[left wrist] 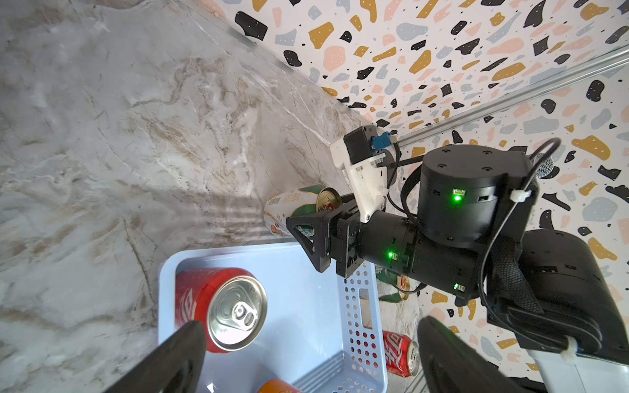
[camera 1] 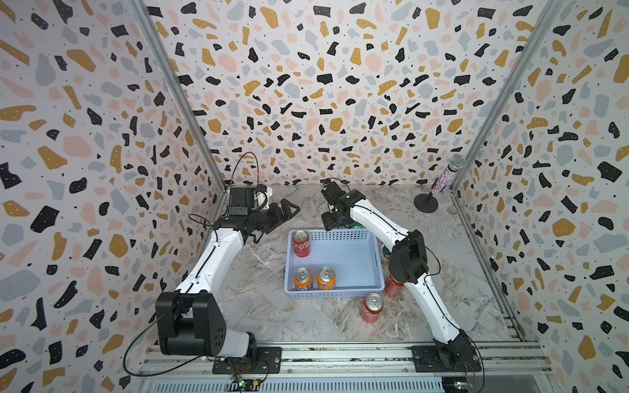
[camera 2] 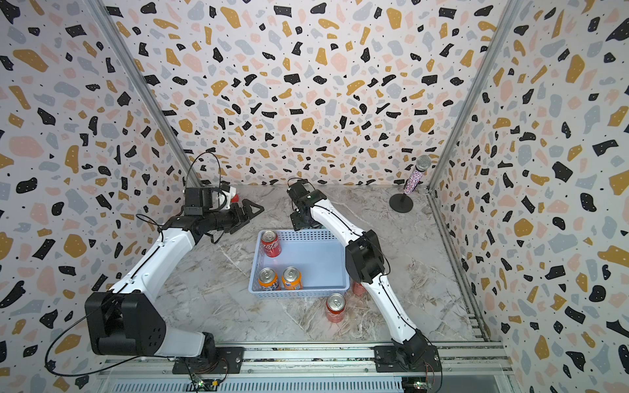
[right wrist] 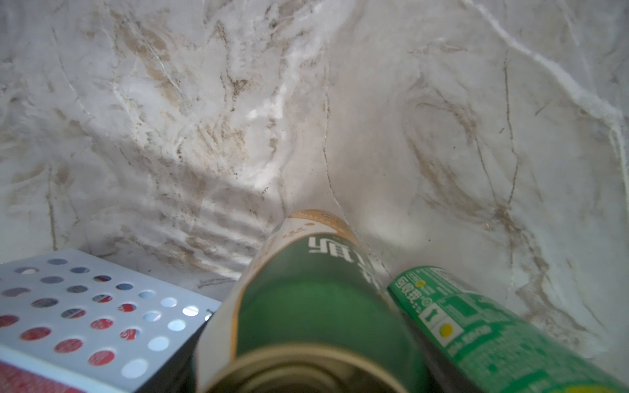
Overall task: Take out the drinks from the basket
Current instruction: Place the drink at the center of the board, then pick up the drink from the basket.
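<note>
Red can (camera 1: 372, 308) stands out front of the basket (camera 1: 335, 292). Inside, three to go: two orange cans (camera 1: 303, 279), then the far red can (camera 1: 301, 243). Your left gripper (left wrist: 311, 328) gapes wide; your right gripper (camera 1: 331, 222) is at a green can (left wrist: 292, 204) behind, grip unclear.

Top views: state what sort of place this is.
Likely a robot test cell: left arm and right arm mounted on a rail, patterned panel walls boxing the marble table, a microphone prop.
</note>
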`<state>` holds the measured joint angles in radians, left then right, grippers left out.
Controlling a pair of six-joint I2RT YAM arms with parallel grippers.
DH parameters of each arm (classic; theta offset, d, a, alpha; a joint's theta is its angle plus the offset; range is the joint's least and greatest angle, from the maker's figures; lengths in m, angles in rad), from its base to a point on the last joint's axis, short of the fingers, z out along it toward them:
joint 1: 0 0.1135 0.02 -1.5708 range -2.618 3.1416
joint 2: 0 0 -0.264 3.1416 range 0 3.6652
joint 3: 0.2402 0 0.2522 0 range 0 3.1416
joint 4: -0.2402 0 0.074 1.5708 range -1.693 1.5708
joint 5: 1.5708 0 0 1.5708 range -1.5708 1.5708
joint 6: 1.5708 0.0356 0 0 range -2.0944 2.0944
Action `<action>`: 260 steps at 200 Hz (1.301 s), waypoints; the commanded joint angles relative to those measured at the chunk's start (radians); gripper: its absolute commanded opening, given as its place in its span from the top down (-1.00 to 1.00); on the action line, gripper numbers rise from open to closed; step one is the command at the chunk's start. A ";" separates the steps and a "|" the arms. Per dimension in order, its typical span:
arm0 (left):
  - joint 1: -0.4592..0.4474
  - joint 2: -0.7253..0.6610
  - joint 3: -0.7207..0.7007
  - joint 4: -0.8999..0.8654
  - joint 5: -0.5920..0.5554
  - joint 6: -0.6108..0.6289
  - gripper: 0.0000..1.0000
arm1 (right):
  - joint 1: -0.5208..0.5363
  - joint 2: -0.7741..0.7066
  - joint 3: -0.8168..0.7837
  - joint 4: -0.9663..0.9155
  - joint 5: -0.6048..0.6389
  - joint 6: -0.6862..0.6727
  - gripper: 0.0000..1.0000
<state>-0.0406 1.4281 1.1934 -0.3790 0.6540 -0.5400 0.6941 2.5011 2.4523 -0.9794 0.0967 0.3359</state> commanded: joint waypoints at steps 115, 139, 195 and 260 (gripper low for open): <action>0.004 -0.033 -0.018 -0.003 -0.032 0.030 -1.00 | 0.004 -0.281 -0.042 0.017 0.007 -0.051 -0.62; 0.004 -0.059 -0.034 -0.030 -0.018 0.018 -1.00 | 0.004 -0.417 -0.189 0.090 -0.047 -0.054 -0.61; 0.004 -0.204 -0.118 -0.115 -0.091 0.036 -0.99 | 0.007 -0.755 -0.634 0.297 -0.212 -0.036 -0.60; 0.005 -0.334 -0.216 -0.223 -0.156 0.101 -1.00 | 0.078 -0.960 -0.958 0.329 -0.252 -0.046 -0.58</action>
<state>-0.0402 1.1389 1.0073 -0.5488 0.5301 -0.4885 0.7353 1.6119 1.5719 -0.6846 -0.1268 0.2909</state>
